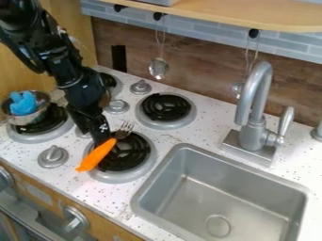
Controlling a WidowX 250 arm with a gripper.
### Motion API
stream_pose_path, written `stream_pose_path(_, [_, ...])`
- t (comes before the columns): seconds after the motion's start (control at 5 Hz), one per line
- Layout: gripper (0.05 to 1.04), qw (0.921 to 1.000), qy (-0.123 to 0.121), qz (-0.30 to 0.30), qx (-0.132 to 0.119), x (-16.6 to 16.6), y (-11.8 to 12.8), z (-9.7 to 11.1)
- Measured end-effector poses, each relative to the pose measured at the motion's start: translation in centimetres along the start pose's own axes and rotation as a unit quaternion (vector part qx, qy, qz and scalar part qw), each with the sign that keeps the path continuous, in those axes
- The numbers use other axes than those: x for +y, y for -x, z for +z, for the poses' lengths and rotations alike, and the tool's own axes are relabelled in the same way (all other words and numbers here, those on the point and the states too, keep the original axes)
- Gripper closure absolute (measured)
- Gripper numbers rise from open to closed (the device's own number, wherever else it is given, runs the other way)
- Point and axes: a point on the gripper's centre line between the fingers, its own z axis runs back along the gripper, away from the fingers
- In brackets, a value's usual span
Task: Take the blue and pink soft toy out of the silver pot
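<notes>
While the gripper (102, 142) is at the orange-handled fork (97, 154), open or closed I cannot tell, the fork crosses a burner (117, 177) near the bench's (89, 187) front edge, between the sink (195, 197) and a pot (28, 118)

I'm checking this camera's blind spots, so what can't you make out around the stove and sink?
All in the camera view:
Whether the hand grips the fork: too small and dark.
Bottom of the metal bowl: hidden by the blue thing.
Knob beside the hand: partly behind the arm.
Near end of the sink: cut off by the bottom edge.
</notes>
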Motion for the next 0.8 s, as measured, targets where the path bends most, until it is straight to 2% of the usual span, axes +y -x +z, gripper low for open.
stream_pose_path(0.2, [0.094,0.9998,0.013,0.006,0.013,-0.1,0.6,-1.1])
stream_pose_path(0.6, [0.094,0.9974,-0.026,0.061,-0.029,5.7,0.3,0.9])
stream_pose_path(0.8, [0.094,0.9925,-0.062,0.091,-0.054,8.8,0.4,3.2])
